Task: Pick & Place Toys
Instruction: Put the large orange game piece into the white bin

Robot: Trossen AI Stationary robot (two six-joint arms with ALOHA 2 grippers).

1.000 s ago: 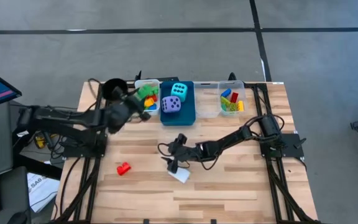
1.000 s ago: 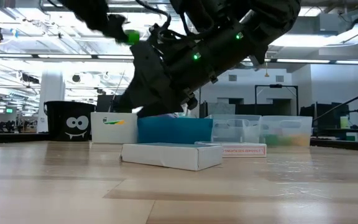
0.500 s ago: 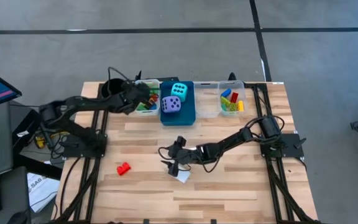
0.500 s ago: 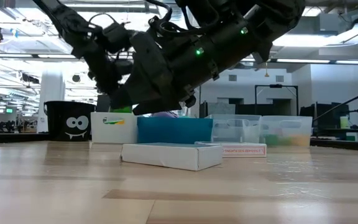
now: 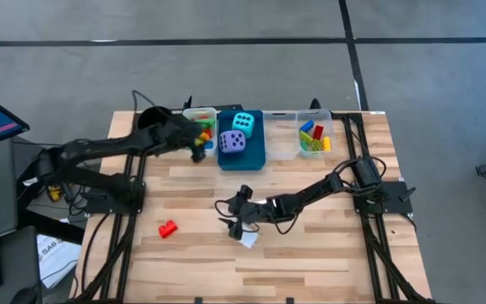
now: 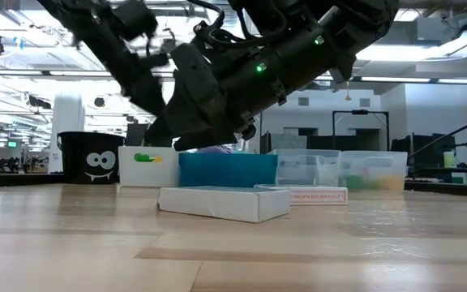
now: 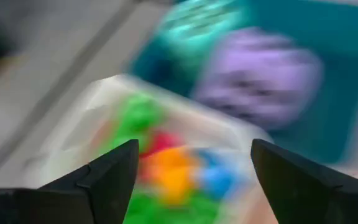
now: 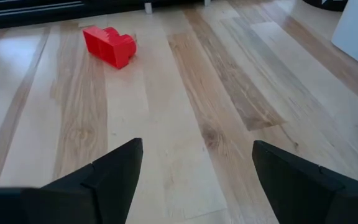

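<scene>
Above the white bin (image 5: 199,127) of bricks, the left hand (image 5: 197,149) hangs open and empty; mid-worktop (image 5: 310,245), the right hand (image 5: 234,224) gapes over a white card (image 5: 246,239).

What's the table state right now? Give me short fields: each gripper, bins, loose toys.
left gripper: open, empty, over the white bin
right gripper: open, empty, low over mid-table by the white card
white bin: mixed bricks
blue bin: cyan die and purple die
clear bin: bricks
loose toys: red brick, white card
</scene>
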